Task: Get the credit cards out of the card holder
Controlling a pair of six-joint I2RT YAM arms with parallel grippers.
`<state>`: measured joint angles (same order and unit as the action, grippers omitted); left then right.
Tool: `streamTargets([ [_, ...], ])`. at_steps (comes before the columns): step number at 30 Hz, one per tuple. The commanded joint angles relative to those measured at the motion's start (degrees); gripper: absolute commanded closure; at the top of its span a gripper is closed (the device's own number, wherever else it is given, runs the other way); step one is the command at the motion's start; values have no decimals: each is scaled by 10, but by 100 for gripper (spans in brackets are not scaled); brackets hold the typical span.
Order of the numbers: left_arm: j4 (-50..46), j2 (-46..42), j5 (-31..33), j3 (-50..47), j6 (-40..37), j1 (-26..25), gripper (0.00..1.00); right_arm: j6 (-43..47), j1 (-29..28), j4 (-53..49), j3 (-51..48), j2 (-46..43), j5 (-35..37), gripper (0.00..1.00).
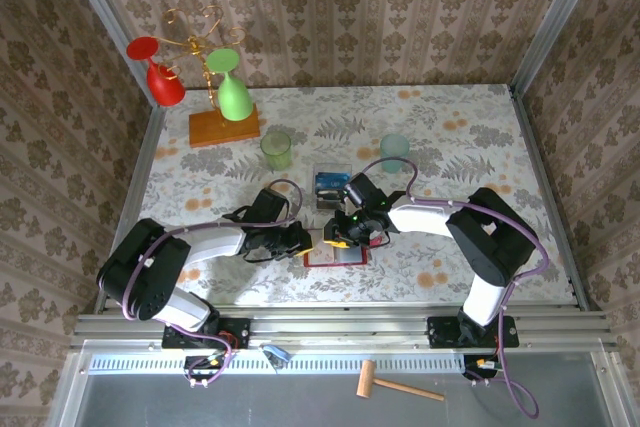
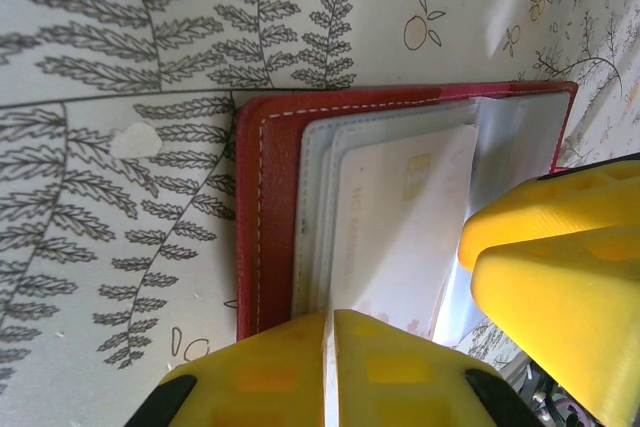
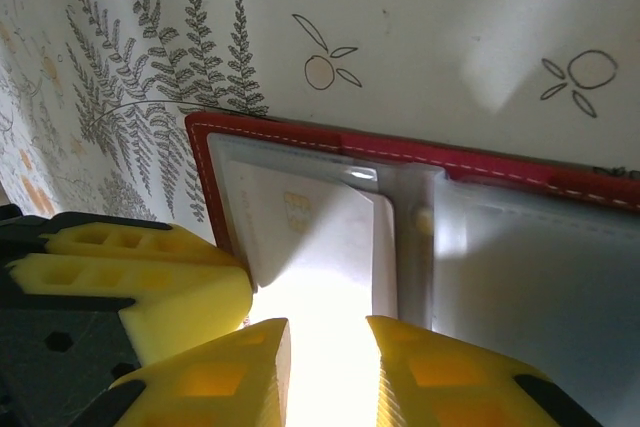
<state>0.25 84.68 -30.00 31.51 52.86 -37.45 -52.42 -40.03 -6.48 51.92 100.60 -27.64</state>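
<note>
The left fingers (image 2: 332, 347), slightly apart, are just over the left part of the red card holder (image 2: 268, 227), which lies open on the counter (image 2: 110, 267). The right fingers (image 3: 282, 341) are parted over one pale credit card (image 3: 300, 232) at its clear pocket (how far out is hard to tell). Beyond, a clear box (image 1: 331, 187) holds blue cards (image 1: 327, 183), too small to count.

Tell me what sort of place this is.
Probably a staged test cell dressed as a home: patterned beige wallpaper walls in an aluminium frame, a floral tablecloth, and a gold wire rack holding coloured goblets.
</note>
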Motion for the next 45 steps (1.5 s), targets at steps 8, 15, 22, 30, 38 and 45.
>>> streamTargets([
  [8, -12, 7, -1, -7, -13, 2, 89, 12, -4, -30, -8, 14, 15, 73],
  [15, -14, 12, -1, -11, -13, 2, 89, 23, -3, -48, -4, 14, 35, 73],
  [22, -16, 7, 0, -15, -12, 2, 89, 35, -3, -69, 7, 15, 49, 73],
  [30, -17, 5, 0, -16, -12, 3, 89, 43, -2, -80, 15, 10, 57, 73],
  [38, -17, 1, 1, -19, -11, 2, 89, 47, -1, -85, 18, 4, 61, 73],
  [45, -18, -1, 2, -19, -12, 2, 89, 56, -1, -95, 28, 6, 61, 73],
])
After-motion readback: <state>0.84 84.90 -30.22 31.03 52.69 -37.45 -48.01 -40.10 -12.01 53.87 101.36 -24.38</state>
